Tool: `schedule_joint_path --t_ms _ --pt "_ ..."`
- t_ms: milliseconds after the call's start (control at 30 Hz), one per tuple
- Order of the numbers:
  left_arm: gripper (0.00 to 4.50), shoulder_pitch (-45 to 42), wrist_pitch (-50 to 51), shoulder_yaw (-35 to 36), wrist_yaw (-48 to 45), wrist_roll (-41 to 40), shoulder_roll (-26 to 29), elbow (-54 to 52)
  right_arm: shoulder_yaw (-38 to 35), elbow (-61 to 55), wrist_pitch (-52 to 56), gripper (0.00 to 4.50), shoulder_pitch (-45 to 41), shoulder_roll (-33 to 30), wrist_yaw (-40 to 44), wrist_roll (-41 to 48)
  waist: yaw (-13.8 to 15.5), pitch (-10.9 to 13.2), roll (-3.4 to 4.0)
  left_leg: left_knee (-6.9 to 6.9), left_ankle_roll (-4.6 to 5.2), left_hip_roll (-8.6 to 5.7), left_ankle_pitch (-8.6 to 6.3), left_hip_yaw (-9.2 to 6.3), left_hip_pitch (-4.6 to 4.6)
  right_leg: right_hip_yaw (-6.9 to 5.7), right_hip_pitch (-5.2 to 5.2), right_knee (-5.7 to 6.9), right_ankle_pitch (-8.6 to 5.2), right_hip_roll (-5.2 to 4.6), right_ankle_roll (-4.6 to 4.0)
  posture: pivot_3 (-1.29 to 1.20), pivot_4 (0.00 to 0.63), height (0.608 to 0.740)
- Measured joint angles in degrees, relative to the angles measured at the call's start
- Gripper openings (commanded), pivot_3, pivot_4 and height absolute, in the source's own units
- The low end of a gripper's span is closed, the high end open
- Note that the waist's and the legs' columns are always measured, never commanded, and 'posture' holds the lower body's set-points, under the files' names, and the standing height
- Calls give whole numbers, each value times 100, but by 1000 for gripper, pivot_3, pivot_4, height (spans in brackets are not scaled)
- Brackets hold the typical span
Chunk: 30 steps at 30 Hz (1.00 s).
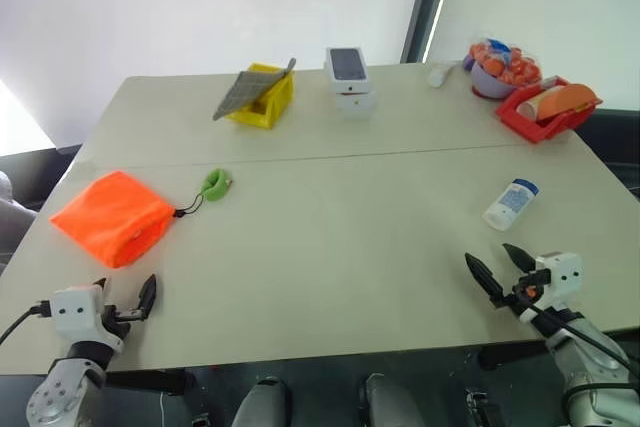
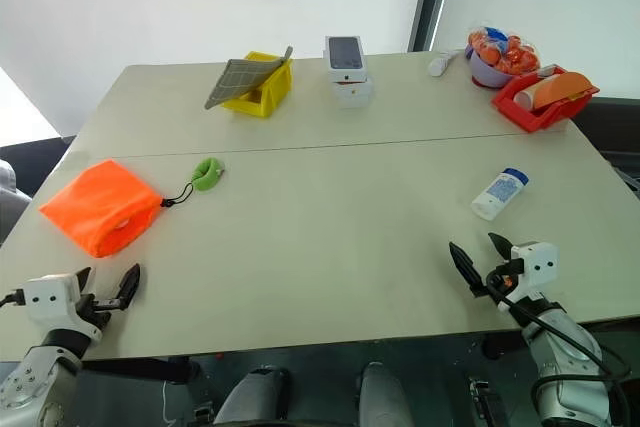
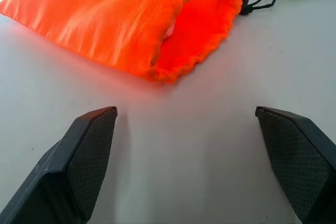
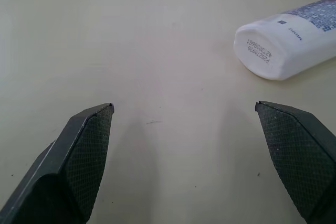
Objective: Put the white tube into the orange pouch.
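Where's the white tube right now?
The white tube lies flat on the table's right side, just ahead of the open right gripper and nearer the robot than the red tray.

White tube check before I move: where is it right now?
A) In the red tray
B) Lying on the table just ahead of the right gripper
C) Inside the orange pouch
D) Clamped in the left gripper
B: the white tube lies flat on the table just ahead of the open, empty right gripper, far from the orange pouch that sits in front of the open left gripper.
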Motion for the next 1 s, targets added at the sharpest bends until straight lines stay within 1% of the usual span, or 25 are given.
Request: schedule_joint_path --t_ms 400,533,600,733,867,933,1000 --pt "4500 -19 -124 -108 -5 140 -30 41 2 20 -102 4477 20 21 35 -7 4 -3 5 1 0 -1 0 0 0 0 2 0 0 -1 0 0 150 740" --pt "4500 -1 -183 -259 29 292 -95 -107 83 13 -144 4477 9 59 58 -19 7 -4 3 2 0 -1 0 0 0 0 4 0 0 -1 0 0 150 740" --pt "4500 15 -243 -474 37 474 -95 -251 174 -8 -144 4477 -15 80 95 -53 6 -8 -6 3 0 -1 0 0 1 0 4 0 0 -1 0 0 150 740" --pt "4500 -2 -441 -1085 -11 956 -78 -540 569 -279 -41 4477 -45 151 256 -68 3 -10 -13 5 0 -1 0 0 0 1 8 0 0 -1 0 0 150 740" --pt "4500 -228 -578 -1628 13 1498 -56 -669 1420 -1041 320 4477 -7 197 622 -63 16 -7 -7 3 7 -1 4 -4 -3 1 21 12 0 1 0 0 150 740" --pt "4500 -393 -553 -1764 203 1788 -68 -668 1731 -1391 470 4477 26 202 717 -70 24 -5 -11 0 15 -1 9 -9 -3 0 21 17 1 3 1 0 150 740" --pt "4500 -667 -407 -1769 602 2231 -65 -665 2016 -1640 571 4477 23 230 745 -109 27 -1 -21 -1 18 -1 11 -17 -3 -3 19 24 1 8 2 0 150 740"
